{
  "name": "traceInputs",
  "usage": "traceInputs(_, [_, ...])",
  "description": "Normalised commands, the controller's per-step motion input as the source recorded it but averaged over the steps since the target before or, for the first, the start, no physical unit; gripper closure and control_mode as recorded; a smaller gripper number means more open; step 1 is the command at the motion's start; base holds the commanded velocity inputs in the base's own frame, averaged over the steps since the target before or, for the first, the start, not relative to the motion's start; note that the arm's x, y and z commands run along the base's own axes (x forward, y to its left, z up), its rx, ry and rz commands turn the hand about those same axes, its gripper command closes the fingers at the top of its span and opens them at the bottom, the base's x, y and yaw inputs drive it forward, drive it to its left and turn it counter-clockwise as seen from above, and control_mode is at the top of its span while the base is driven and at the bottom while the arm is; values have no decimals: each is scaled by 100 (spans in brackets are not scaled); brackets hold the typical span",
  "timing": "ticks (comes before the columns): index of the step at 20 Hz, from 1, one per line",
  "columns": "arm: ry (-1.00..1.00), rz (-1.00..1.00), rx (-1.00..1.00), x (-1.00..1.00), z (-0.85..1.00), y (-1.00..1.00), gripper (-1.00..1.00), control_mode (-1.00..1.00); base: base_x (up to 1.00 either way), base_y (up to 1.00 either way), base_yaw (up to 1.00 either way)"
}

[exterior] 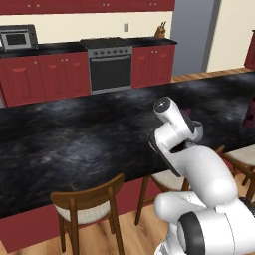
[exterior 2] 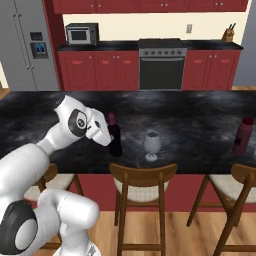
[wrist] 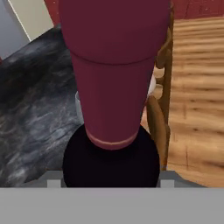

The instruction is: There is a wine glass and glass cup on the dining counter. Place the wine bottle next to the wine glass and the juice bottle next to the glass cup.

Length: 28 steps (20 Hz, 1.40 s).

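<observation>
The wine bottle (exterior 2: 115, 139), nearly black with a pinkish-red neck, stands upright on the black dining counter (exterior 2: 200, 120) near its front edge. My gripper (exterior 2: 109, 137) reaches it from the left and is shut on its dark body. In the hand view the wine bottle (wrist: 113, 87) rises between the gripper's (wrist: 109, 181) two tips, which press against its sides. The wine glass (exterior 2: 151, 144) stands just to the bottle's right, a small gap apart. The juice bottle (exterior 2: 243, 135) stands far right on the counter; the same juice bottle (exterior: 249, 114) sits at the picture's right edge. The glass cup is almost wholly out of view.
Wooden chairs (exterior 2: 142, 182) with pale seats line the counter's near side, one (exterior: 89, 204) at the lower left. Behind the counter are red cabinets, an oven (exterior 2: 161, 67), a microwave (exterior 2: 81, 34) and a grey fridge (exterior 2: 27, 45). Wooden floor lies beyond the counter's end.
</observation>
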Motion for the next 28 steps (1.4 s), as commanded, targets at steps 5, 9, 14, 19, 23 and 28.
traceInputs(5, [1, -13, 1, 10, -8, -21, 100, -100, 0, 0, 0])
traceInputs(9, [0, -11, 3, 5, -17, -11, 100, -100, 0, 0, 0])
traceInputs(14, [0, -7, 7, 11, -22, -4, 100, -100, 0, 0, 0])
traceInputs(19, [0, -4, 6, 14, -23, -8, 100, -100, 0, 0, 0])
traceInputs(23, [1, -3, 7, 14, -24, -7, 100, -100, 0, 0, 0])
traceInputs(28, [0, -1, 3, 13, -17, -12, 100, -100, 0, 0, 0])
